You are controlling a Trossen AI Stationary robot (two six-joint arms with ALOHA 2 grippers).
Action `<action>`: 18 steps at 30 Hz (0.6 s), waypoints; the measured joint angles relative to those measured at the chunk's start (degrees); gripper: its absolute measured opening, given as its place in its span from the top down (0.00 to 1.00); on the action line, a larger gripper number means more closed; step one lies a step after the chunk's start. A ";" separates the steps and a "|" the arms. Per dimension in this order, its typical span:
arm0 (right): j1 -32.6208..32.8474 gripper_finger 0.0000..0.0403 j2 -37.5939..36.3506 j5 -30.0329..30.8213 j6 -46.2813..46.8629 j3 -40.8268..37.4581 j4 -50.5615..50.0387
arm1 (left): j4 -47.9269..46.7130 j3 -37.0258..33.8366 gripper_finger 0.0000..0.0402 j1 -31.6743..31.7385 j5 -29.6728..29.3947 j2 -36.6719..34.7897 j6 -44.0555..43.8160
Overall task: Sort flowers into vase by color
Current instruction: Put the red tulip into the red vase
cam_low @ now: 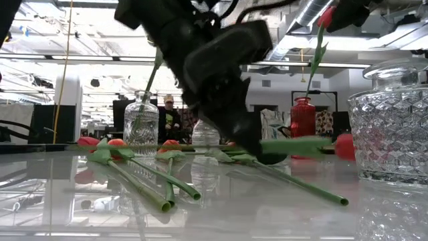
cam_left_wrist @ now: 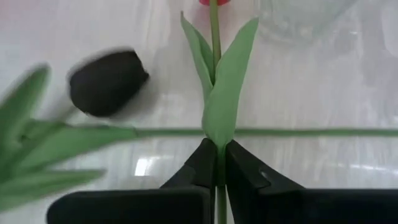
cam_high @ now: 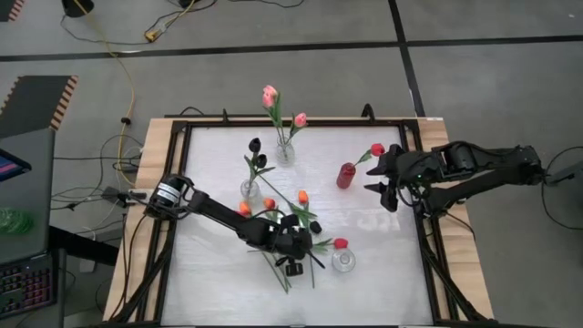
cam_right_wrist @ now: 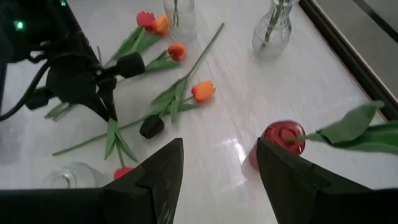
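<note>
So the left gripper (cam_left_wrist: pixel 219 163) is down on the worktop (cam_high: pixel 383 273) in the loose flower pile, fingers closed on a green stem (cam_left_wrist: pixel 216 74) just below its leaves. That stem's red head (cam_left_wrist: pixel 214 2) is cut off at the frame edge, next to a blurry black tulip head (cam_left_wrist: pixel 107 81). The right gripper (cam_right_wrist: pixel 217 168) hovers by the red vase (cam_high: pixel 346 175) with fingers spread, and a red tulip (cam_high: pixel 376 150) sits at its tip; it's standing in the vase, not held.
</note>
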 joint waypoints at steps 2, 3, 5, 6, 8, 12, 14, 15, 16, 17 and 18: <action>0.01 0.43 -0.52 -0.01 -0.03 0.00 0.78 | -2.00 1.93 0.98 0.02 -0.49 -0.10 0.95; 0.01 0.43 -0.99 0.00 -0.05 0.00 0.87 | -2.91 2.89 0.98 0.03 -0.77 -0.13 1.51; 0.00 0.43 -2.18 0.01 -0.08 0.00 0.88 | -4.52 4.93 0.99 0.07 -1.76 -0.13 2.91; 0.01 0.43 -2.93 0.01 -0.08 0.00 0.88 | -5.18 5.99 0.99 0.07 -2.31 -0.13 3.51; 0.02 0.43 -4.65 0.01 -0.10 0.00 0.87 | -6.26 8.18 0.99 0.25 -3.44 -0.14 5.03; 0.02 0.43 -8.50 0.03 -0.23 0.00 0.68 | -9.21 12.38 0.99 0.94 -5.97 -0.20 7.00; 0.02 0.43 -10.11 0.03 -0.21 0.00 0.64 | -10.65 14.75 0.99 1.45 -8.18 -0.20 7.92; 0.01 0.43 -10.72 0.03 -0.11 0.00 0.63 | -10.70 15.80 0.99 1.75 -9.02 -0.22 8.55; 0.00 0.43 -11.23 0.03 -0.04 0.00 0.62 | -10.62 16.83 0.99 2.03 -9.74 -0.24 9.19; 0.01 0.43 -11.71 0.00 -0.03 0.00 0.61 | -10.74 17.86 0.99 2.35 -10.20 -0.24 9.69; 0.02 0.43 -12.11 -0.04 -0.03 0.00 0.47 | -10.80 18.94 0.99 2.65 -10.62 -0.24 9.80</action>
